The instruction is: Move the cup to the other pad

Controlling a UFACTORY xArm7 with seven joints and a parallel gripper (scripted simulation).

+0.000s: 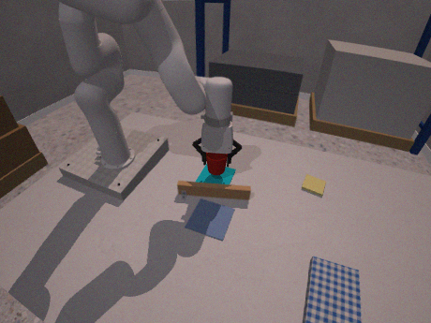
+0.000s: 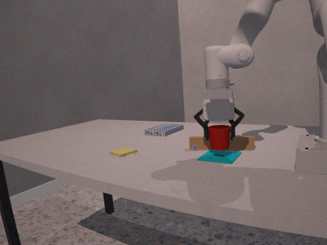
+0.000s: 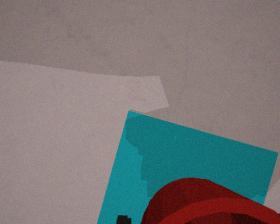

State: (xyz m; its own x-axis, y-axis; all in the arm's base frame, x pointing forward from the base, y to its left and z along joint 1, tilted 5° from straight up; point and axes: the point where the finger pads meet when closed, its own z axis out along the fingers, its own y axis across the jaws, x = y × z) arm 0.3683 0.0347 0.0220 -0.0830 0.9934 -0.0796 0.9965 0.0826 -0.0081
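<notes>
From above, the tool (image 1: 216, 158) grips one smooth red cup (image 1: 215, 164) over a flat teal pad (image 1: 210, 176); a wooden rail (image 1: 214, 190) separates it from one blue pad (image 1: 210, 219). From the side, the cup (image 2: 219, 137) hangs just above the counter (image 2: 89, 154). The wrist view shows its round rim (image 3: 210, 207).

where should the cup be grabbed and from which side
Grip the cup on its outer wall just under the rim, coming straight down from above. It stands upright, round and open-topped, so two fingers on opposite sides keep it level. The gripper holds it this way now, above the teal pad. A side approach looks worse, with the wooden rail close behind.
</notes>
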